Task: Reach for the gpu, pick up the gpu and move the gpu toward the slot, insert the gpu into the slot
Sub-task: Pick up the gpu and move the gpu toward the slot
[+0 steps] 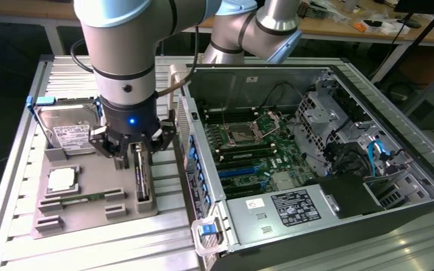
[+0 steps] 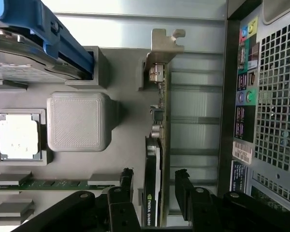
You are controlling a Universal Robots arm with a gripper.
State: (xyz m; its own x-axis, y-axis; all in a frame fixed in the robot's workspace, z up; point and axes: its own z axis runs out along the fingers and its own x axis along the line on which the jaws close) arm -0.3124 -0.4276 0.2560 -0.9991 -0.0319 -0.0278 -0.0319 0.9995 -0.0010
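The gpu (image 1: 143, 179) stands on its long edge in a grey holder tray (image 1: 89, 217), to the exterior view's left of the open computer case. In the wrist view the gpu (image 2: 155, 145) appears edge-on, its metal end bracket farthest from the fingers. My gripper (image 1: 138, 158) hangs straight above the card. It is open, and in the wrist view the gripper (image 2: 154, 182) has one black finger on each side of the card's fan end, with gaps between fingers (image 2: 127, 181) and card. The blue slot (image 1: 238, 168) lies on the green motherboard (image 1: 266, 141) inside the case.
The tray also holds a silver hard drive (image 1: 68, 132) with a blue clip, a processor (image 1: 61, 179) and a green memory stick (image 1: 81, 199). The case's rear wall (image 1: 194, 164) stands between tray and motherboard. A power supply (image 1: 293, 206) sits at the case's near end.
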